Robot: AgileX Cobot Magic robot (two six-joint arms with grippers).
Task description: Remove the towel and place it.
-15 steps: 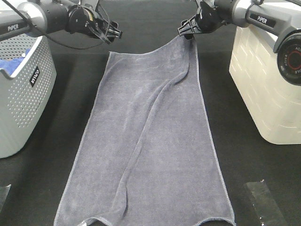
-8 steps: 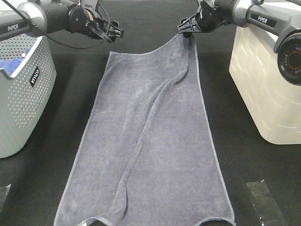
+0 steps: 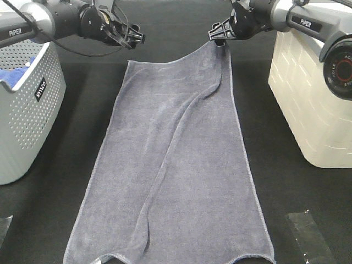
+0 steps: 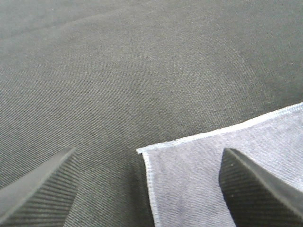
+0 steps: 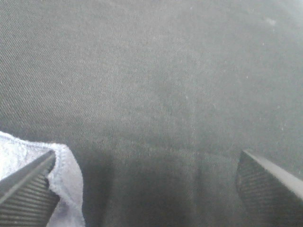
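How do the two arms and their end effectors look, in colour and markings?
Both arms have silver-grey links printed "PiPER" with black joints. The left end effector and right end effector are black; their fingers carry dark ribbed pads. A thin black cable loops along the left arm.

The towel (image 3: 176,165) is a long slate grey-blue terry cloth with a pale stitched hem. It lies spread flat down the centre of the exterior high frame, from the upper middle to the bottom edge. Its upper right corner sits higher than its upper left corner. A long soft fold runs diagonally from the upper right toward the lower left. The bottom hem is slightly wavy.
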